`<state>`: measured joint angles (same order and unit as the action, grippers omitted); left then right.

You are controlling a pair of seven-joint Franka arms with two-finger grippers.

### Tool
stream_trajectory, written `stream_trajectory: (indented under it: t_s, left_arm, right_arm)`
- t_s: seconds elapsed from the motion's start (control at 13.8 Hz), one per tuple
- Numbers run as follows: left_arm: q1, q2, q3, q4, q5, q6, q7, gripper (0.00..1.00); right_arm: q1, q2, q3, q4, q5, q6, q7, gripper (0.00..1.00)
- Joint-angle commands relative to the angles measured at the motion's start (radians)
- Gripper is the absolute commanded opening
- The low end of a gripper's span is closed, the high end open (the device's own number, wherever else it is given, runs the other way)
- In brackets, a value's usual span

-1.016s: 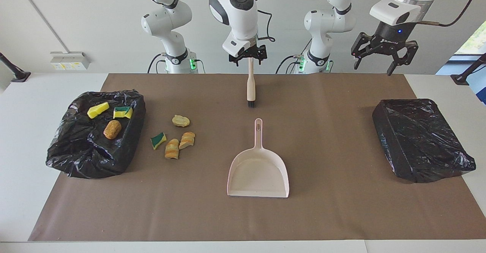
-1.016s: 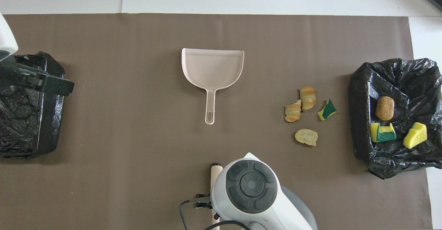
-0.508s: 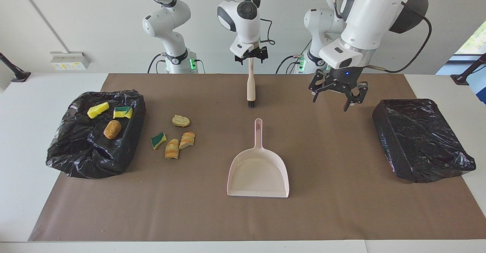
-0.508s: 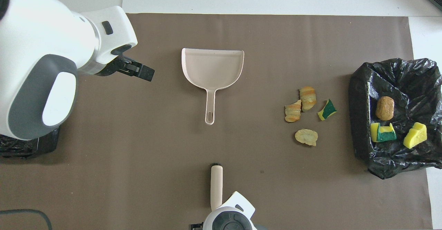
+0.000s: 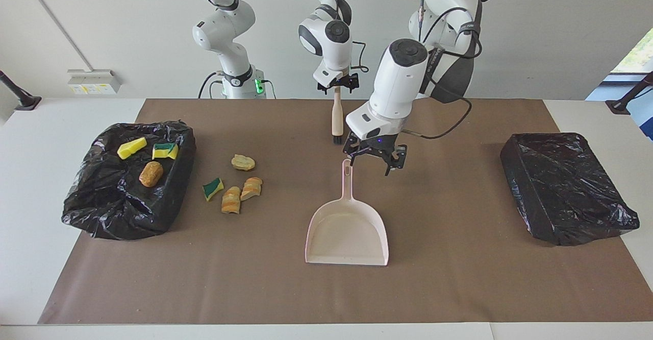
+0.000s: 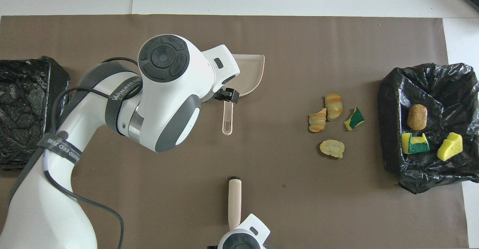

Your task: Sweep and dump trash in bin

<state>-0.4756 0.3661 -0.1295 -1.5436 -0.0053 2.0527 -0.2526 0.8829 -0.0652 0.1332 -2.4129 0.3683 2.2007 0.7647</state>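
Trash [image 5: 233, 184] lies at centre-left of the facing view, beside the bin [image 5: 127, 181]; we see our left gripper [image 5: 371, 159] spread wide over the dustpan [image 5: 347, 227] handle, holding nothing; right gripper [image 5: 336, 82] is open at the brush [image 5: 336, 118]

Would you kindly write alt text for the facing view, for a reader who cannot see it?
The left gripper, open, hovers over the pink dustpan handle on a brown mat. The right gripper is at the top of a brush. Four trash scraps lie beside a black-lined bin holding three more.
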Motion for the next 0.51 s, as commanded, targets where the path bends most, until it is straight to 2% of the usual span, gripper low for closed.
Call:
stream_trajectory:
  t_s: [0.0,0.07,0.15,0.44]
  left_arm:
    - [-0.029,0.011,0.016,-0.081,0.025,0.104,-0.071,1.0]
    - [-0.031,0.01,0.016,-0.102,0.027,0.109,-0.073,1.0]
    - [-0.032,0.01,0.016,-0.124,0.028,0.112,-0.074,1.0]
    - [-0.04,0.043,0.016,-0.127,0.065,0.187,-0.154,1.0]
  right_arm:
    - [0.005,-0.01,-0.003,-0.017,0.02,0.016,0.007,0.37]
    - [0.007,-0.002,-0.003,-0.015,0.018,0.022,0.007,0.21]
    - [0.007,0.005,-0.003,-0.012,0.018,0.016,0.008,0.0]
    - [-0.021,0.013,-0.009,0.011,-0.003,-0.038,0.004,0.0]
